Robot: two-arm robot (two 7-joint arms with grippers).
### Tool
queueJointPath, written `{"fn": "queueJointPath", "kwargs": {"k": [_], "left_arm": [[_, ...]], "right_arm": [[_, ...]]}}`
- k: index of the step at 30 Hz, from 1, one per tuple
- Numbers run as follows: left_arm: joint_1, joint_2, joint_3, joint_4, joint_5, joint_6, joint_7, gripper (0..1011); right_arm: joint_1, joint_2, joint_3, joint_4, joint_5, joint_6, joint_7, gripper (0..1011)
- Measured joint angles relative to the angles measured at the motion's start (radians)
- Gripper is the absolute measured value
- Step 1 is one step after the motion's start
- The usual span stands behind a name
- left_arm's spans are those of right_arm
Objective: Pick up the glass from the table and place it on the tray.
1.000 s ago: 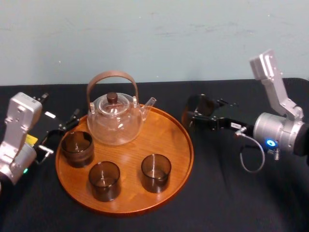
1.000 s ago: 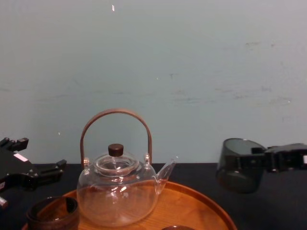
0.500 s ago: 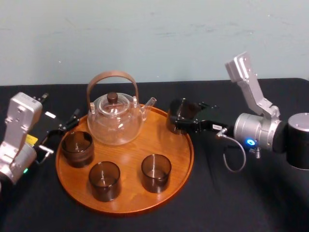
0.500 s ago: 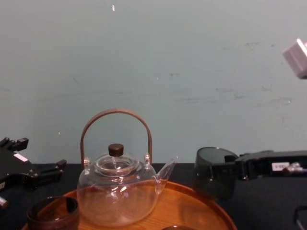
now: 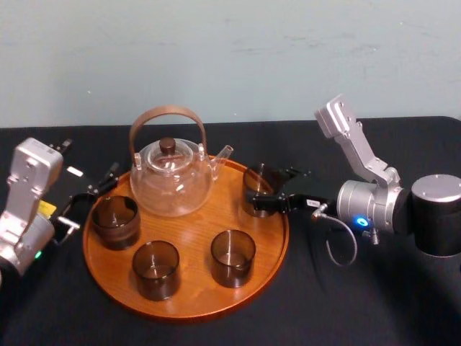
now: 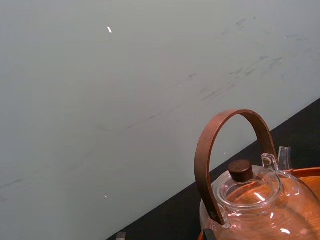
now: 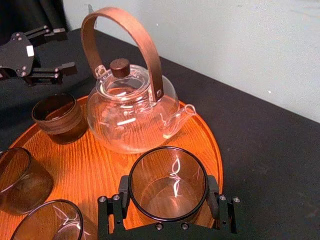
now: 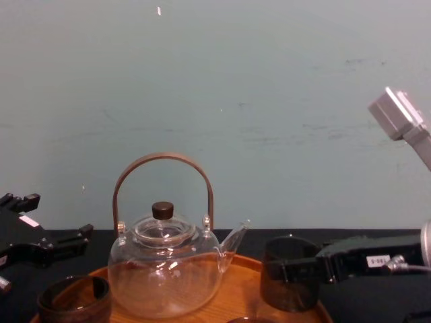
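Note:
My right gripper [image 5: 263, 192] is shut on the dark smoky glass [image 5: 258, 186], one finger on each side of its wall. The glass [image 7: 169, 182] stands upright, low over the right part of the round orange-brown tray [image 5: 194, 229], just inside the rim and right of the teapot's spout. Whether its base touches the wood I cannot tell. From the chest view the glass [image 8: 289, 282] sits level with the tray's rim [image 8: 250, 261]. My left gripper [image 5: 88, 201] is parked open above the black table [image 5: 346, 303] at the tray's left edge.
A clear glass teapot [image 5: 171, 176] with a brown arched handle stands at the back of the tray. Three more dark glasses rest on the tray: left [image 5: 115, 220], front [image 5: 155, 268] and front centre [image 5: 233, 256]. A pale wall rises behind the table.
My right gripper has carried the glass leftward and down, from above the table right of the tray to low over the tray's right side. The left arm has not moved.

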Motion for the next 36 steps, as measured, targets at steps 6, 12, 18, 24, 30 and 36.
{"fn": "queueJointPath", "kwargs": {"k": [6, 12, 18, 24, 30, 36], "left_arm": [[0.0, 0.0, 0.0, 0.0, 0.0, 0.0, 0.0, 1002], [0.0, 0.0, 0.0, 0.0, 0.0, 0.0, 0.0, 1001], [0.0, 0.0, 0.0, 0.0, 0.0, 0.0, 0.0, 1001], [0.0, 0.0, 0.0, 0.0, 0.0, 0.0, 0.0, 1001], [0.0, 0.0, 0.0, 0.0, 0.0, 0.0, 0.0, 1001], [0.0, 0.0, 0.0, 0.0, 0.0, 0.0, 0.0, 1001]], "right_arm": [[0.001, 0.0, -0.009, 0.008, -0.009, 0.0, 0.011, 916], [0.002, 0.0, -0.017, 0.016, -0.017, -0.002, 0.026, 916], [0.009, -0.008, -0.022, 0.033, -0.024, -0.012, 0.036, 916], [0.019, -0.019, -0.025, 0.054, -0.028, -0.021, 0.044, 916], [0.03, -0.033, -0.028, 0.079, -0.033, -0.03, 0.051, 915], [0.043, -0.047, -0.03, 0.109, -0.037, -0.037, 0.056, 916]]}}
